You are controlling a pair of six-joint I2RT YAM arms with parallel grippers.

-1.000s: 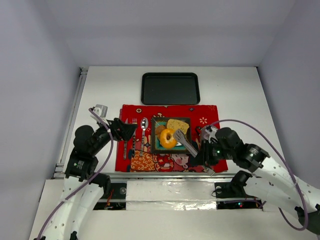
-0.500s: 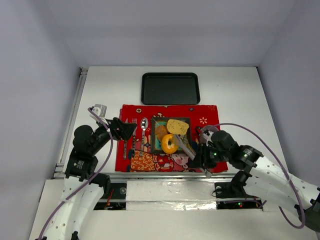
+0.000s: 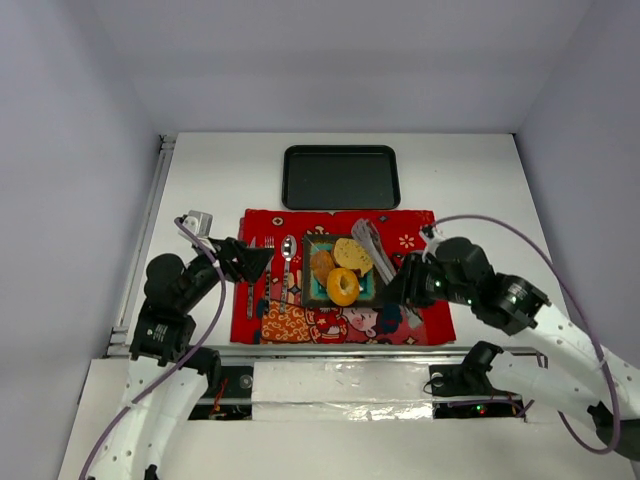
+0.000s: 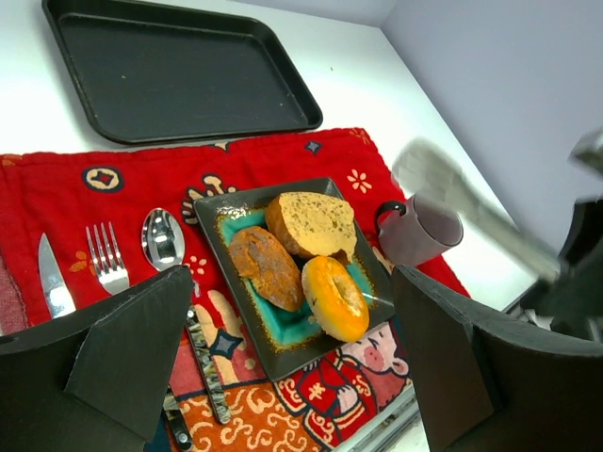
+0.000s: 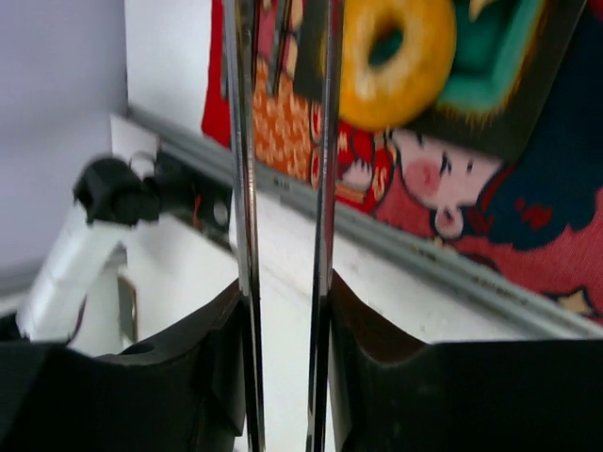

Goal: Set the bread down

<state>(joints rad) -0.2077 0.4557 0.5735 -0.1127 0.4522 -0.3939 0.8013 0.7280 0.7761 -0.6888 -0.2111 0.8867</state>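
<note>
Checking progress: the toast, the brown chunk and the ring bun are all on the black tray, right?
No. The toast slice, dark-brown chunk and ring bun all sit on the square plate on the red placemat, not the black tray; the left wrist view shows it.

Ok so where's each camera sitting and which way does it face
Top external: above, behind the bases, looking down on the table; left gripper and right gripper show.
Left wrist: on the left arm, facing over the plate toward the black tray; own fingers frame it.
Right wrist: on the right arm, looking along the tongs it grips.
Shared: all three show the ring bun.
</note>
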